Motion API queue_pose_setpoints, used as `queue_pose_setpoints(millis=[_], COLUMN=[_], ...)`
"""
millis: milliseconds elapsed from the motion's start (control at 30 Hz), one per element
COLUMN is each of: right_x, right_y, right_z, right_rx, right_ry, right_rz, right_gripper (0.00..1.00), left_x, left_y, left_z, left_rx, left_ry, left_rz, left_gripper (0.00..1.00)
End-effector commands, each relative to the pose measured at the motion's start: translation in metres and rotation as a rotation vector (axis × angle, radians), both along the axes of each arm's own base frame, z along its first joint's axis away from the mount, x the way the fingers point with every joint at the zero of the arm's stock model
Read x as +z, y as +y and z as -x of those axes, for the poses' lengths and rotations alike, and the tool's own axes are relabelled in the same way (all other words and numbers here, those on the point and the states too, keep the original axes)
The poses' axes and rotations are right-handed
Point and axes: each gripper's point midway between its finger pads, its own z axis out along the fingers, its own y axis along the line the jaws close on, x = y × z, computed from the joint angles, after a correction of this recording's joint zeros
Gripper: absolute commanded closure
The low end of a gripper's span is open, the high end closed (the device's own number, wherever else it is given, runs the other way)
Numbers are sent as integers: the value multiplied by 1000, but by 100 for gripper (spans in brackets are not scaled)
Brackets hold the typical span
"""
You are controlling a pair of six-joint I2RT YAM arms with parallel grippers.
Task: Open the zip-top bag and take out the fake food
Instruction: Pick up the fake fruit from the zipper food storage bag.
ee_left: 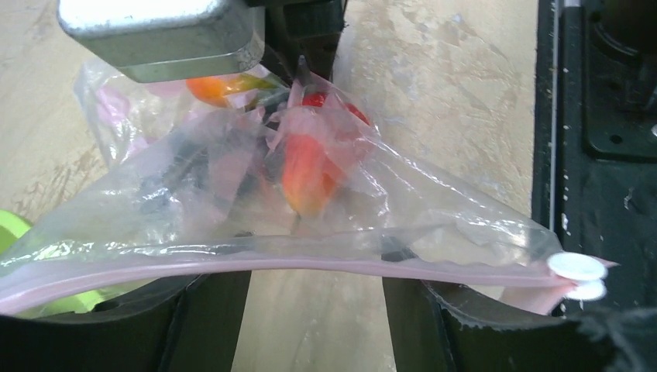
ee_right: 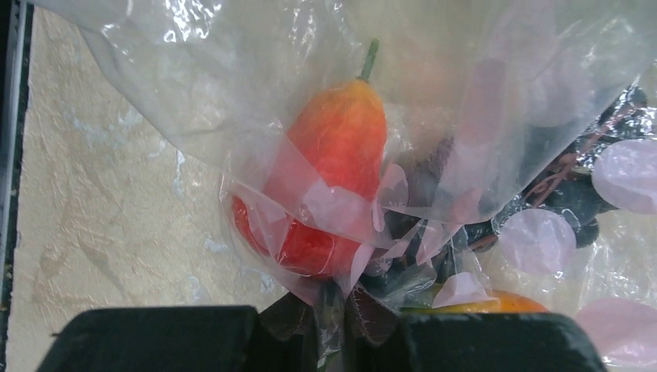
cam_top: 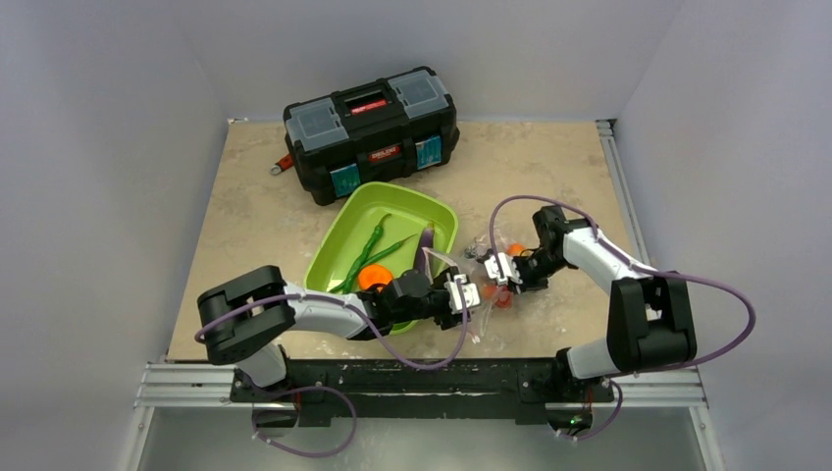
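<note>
Between the two arms, just beside the green tray [cam_top: 435, 209] on the near side of the table [cam_top: 255, 196], is where the bag [ee_left: 449, 217] sits, all bunched up. The right gripper [ee_right: 335, 319] is pretty much clamped down. There's only a thin slit between the fingers, with a fold of the clear plastic pinched in it, at the end of the bag away from the zip. The left gripper [ee_left: 318, 285] is spread wide and isn't pinching anything I can see. The pink zip strip [ee_left: 310, 267] runs across in front of both fingertips, and I can't tell if it's resting on them or just close.

Inside the bag I can make out a mango [ee_right: 341, 139], something red under it, and dark berries [ee_right: 573, 198]. Green chili peppers [cam_top: 373, 245] and an eggplant [cam_top: 425, 250] are lying in the tray.

Handling-wise, my guess is the bag is thin, floppy and slick, so it'll crumple and slide instead of holding shape. The toys look light and will probably roll around in there. The zip strip looks shut, and it's likely the only stiffish part. I'd grab one lip of it near the middle, or the white tab [ee_left: 577, 267] at its end, and pull against the right gripper's hold. Grabbing both lips at once would just keep it closed.
</note>
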Motion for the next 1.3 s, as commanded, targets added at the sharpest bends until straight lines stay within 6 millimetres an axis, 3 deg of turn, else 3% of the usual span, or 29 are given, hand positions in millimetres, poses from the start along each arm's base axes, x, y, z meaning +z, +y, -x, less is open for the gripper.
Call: queue_pose_setpoints(millis=[0,67,167,333,467,667,767,1033,1167,1267], right_x=[23,28,33,26,20,30,31,17,9,7], right_y=[24,29,35,32,26,32,37,43,42,41], right_z=[-3,-6,-9,-9,-5,5,4,-3,-5,-6], right_rx=[-11,-27,-49,-65,-69,-19,1,28,34,30], right_ry=[8,6,7,-2,-13,-21,-29,-46,-49,-43], right_rz=[-129,-157,-193,-178,-148,-190,-207,-146,-106,-97], right_gripper=[92,100,100,99,78,45,38,42,58,72], left_x=[16,14,16,15,16,26,25,14,13,13], left_y=[-8,-12,-18,-20,-18,-11,-8,-11,-12,-10], left_z=[-21,-22,-25,-28,-24,-25,-25,-26,-27,-29], left_rx=[93,89,82,75,54,32,43,61,71,81], left_ry=[-12,-9,8,88,136,301,316,369,382,389], left_rz=[95,104,125,167,206,315,311,256,255,251], left_gripper=[39,40,41,42,42,42,42,48,56,69])
